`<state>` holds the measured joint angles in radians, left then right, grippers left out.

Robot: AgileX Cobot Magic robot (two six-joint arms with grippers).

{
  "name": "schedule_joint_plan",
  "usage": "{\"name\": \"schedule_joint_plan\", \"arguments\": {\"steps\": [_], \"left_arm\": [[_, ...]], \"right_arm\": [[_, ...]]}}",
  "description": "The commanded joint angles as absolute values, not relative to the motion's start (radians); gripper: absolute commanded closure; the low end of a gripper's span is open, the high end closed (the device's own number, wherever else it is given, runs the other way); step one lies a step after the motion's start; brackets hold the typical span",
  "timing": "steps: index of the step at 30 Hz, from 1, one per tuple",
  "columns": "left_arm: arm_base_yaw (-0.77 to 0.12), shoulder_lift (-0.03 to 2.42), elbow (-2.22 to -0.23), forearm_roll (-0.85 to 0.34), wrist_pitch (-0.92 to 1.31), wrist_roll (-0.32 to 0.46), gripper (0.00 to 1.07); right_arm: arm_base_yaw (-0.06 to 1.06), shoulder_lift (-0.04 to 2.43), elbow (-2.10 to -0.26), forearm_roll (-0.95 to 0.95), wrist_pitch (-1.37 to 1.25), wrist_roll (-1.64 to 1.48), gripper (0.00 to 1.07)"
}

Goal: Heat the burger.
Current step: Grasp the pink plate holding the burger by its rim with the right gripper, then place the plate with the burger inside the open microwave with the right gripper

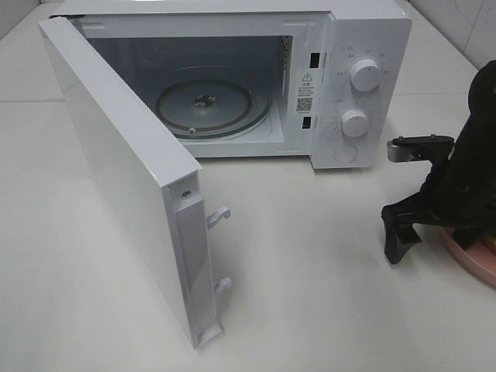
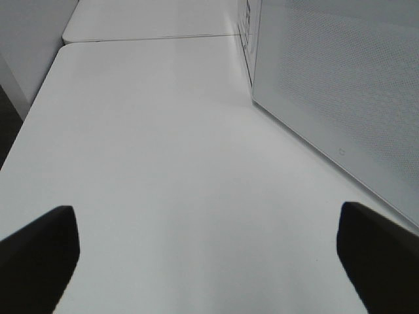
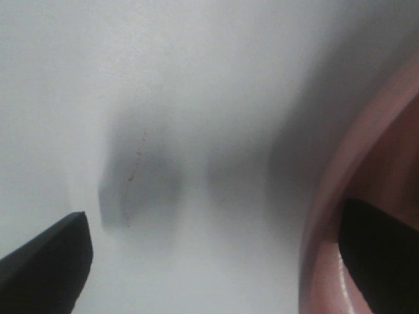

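Right fingers are standing wide apart, one tip over the pink plate. The burger is sitting just to the right of them, mostly hidden. It is probably light, squashy and glossy-slick, so I'd be gripping the bun's sides gently. Left fingers are gaping, empty.

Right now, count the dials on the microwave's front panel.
2. The upper dial sits high on the control panel; the lower dial is just below it. None seems hidden.

Glossy pink plate, perhaps plastic
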<state>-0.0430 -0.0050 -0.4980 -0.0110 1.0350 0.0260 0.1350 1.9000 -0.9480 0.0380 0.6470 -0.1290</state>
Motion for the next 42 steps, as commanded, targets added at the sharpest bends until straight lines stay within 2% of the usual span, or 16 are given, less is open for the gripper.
{"name": "schedule_joint_plan", "arguments": {"steps": [1,6,8,9,10,11,12,13,14,15,31,36,42], "left_arm": [[-0.046,-0.025,-0.496,-0.017,1.031,0.023,0.04],[-0.046,-0.025,-0.496,-0.017,1.031,0.023,0.04],[-0.046,-0.025,-0.496,-0.017,1.031,0.023,0.04],[-0.046,-0.025,-0.496,-0.017,1.031,0.023,0.04],[-0.046,-0.025,-0.496,-0.017,1.031,0.023,0.04],[-0.046,-0.025,-0.496,-0.017,1.031,0.023,0.04],[-0.046,-0.025,-0.496,-0.017,1.031,0.023,0.04],[-0.046,-0.025,-0.496,-0.017,1.031,0.023,0.04],[-0.046,-0.025,-0.496,-0.017,1.031,0.023,0.04],[-0.046,-0.025,-0.496,-0.017,1.031,0.023,0.04],[-0.046,-0.025,-0.496,-0.017,1.031,0.023,0.04],[-0.046,-0.025,-0.496,-0.017,1.031,0.023,0.04],[-0.046,-0.025,-0.496,-0.017,1.031,0.023,0.04]], "right_arm": [[0.133,1.928,-0.952,0.043,0.650,-0.142,0.08],[0.133,1.929,-0.952,0.043,0.661,-0.149,0.09],[0.133,1.929,-0.952,0.043,0.679,-0.174,0.20],[0.133,1.929,-0.952,0.043,0.679,-0.174,0.20],[0.133,1.929,-0.952,0.041,0.683,-0.192,0.39],[0.133,1.929,-0.952,0.041,0.683,-0.192,0.39],[0.133,1.929,-0.952,0.039,0.684,-0.193,0.50],[0.133,1.929,-0.952,0.030,0.687,-0.192,0.81],[0.133,1.929,-0.952,0.030,0.687,-0.192,0.81],[0.133,1.929,-0.952,0.016,0.695,-0.191,1.07],[0.145,1.817,-0.882,-0.043,0.719,-0.191,1.07],[0.208,1.745,-0.827,-0.102,0.730,-0.184,1.07],[0.335,1.669,-0.762,-0.190,0.756,-0.092,1.07]]}}
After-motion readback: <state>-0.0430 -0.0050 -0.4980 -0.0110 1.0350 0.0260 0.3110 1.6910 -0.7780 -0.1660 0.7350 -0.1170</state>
